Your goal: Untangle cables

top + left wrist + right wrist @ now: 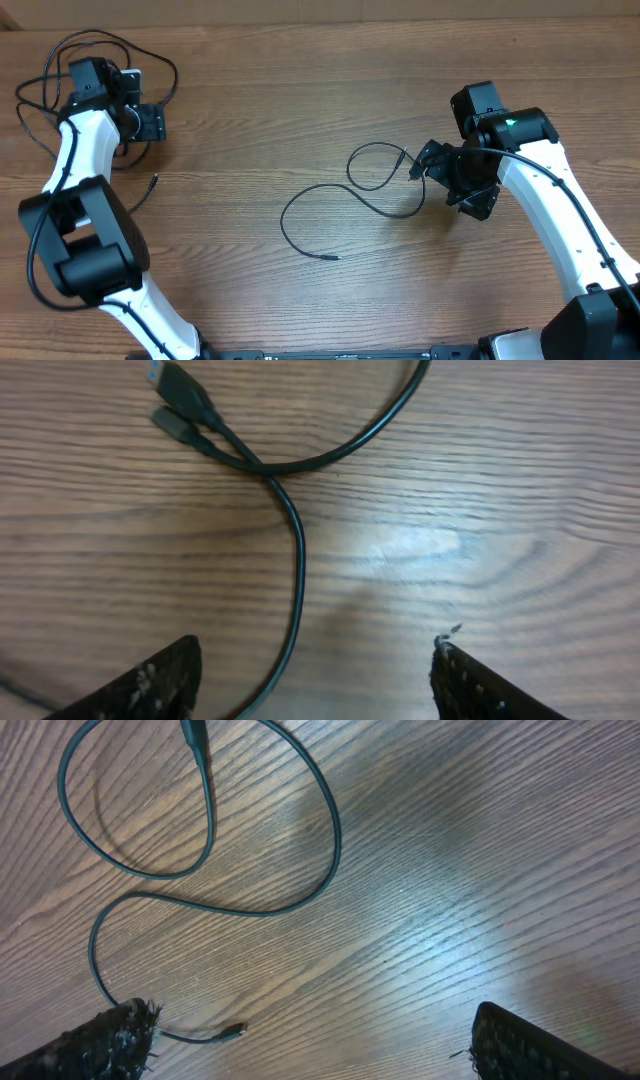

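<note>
Both hands stand open and empty. My left gripper [315, 648] hangs over the tangle of cables [300, 560] at the far left corner of the table [300, 80], and one strand runs lengthwise between its fingers toward two plugs [185, 395] lying together just beyond. My right gripper [315, 1015] hovers by the single cable [338, 840] at mid-table. That cable lies ahead and to the inner side, running from the plug end near this hand to a free tip toward the near edge. I judge the right arm nearer that cable and the left nearer the tangle.
</note>
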